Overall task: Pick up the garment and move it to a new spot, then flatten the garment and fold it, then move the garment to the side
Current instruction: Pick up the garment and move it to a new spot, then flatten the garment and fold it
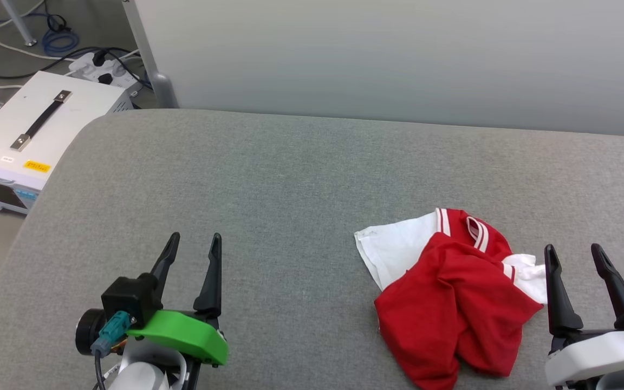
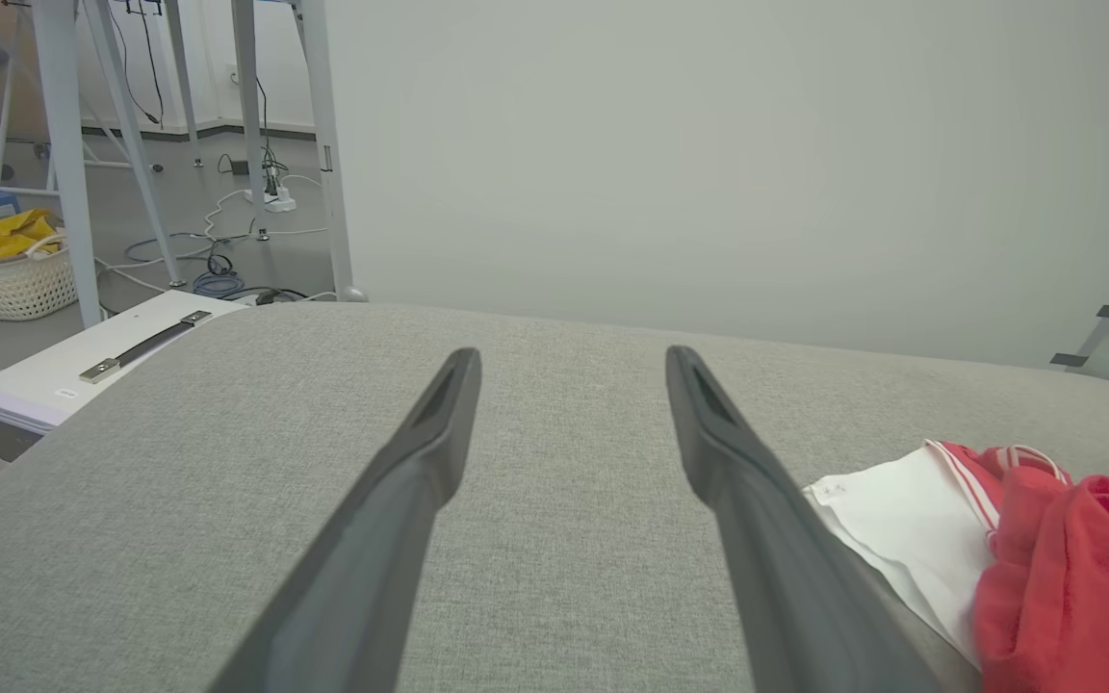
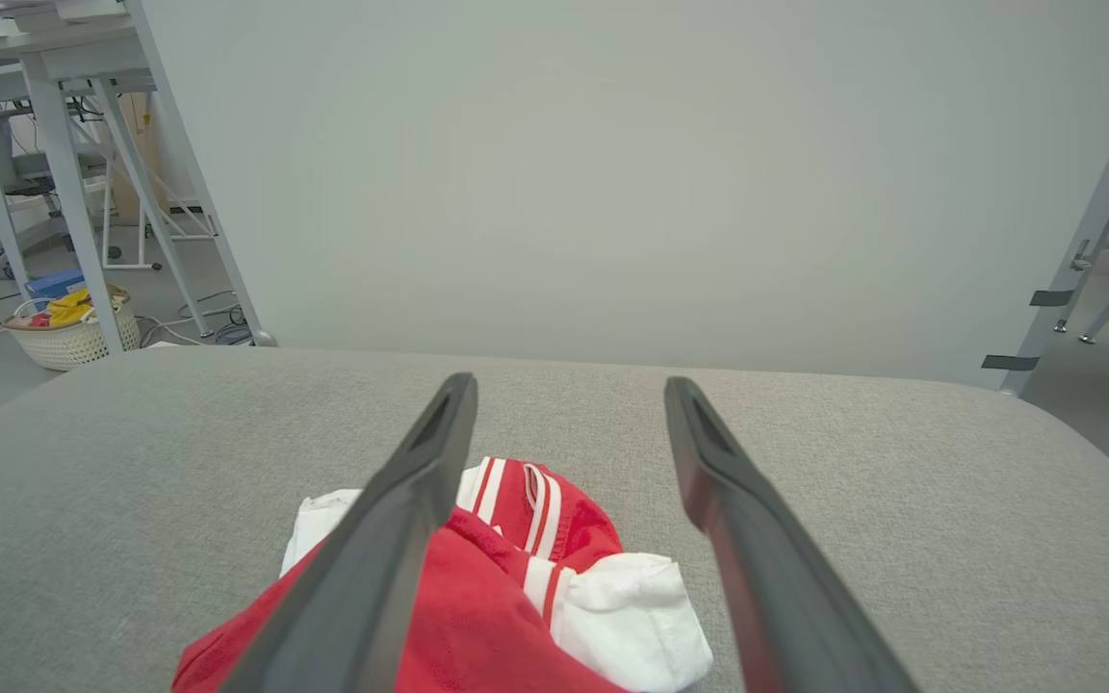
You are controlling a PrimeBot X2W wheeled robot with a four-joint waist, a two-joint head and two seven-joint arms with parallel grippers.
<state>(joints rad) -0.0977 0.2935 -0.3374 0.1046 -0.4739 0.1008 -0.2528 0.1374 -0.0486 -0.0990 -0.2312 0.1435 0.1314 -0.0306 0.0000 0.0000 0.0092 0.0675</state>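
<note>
The garment (image 1: 453, 292) is soft, matt cloth, rumpled, lying on the bench (image 1: 290, 179) with its rough grey woven covering. Fingers of my left gripper (image 1: 195, 236) and right gripper (image 1: 572, 248) are smooth, matt dark plastic. The green shell (image 1: 187, 333) on my left wrist is slightly glossy plastic.

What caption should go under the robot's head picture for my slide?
Crumpled red jersey T-shirt lies on the gray table beside the open right end effector; left end effector open too.

The T-shirt (image 1: 455, 292) is red with white sleeves and red-and-white stripes. The table (image 1: 268, 179) is grey. The left gripper (image 1: 193, 245) has a green part.
</note>
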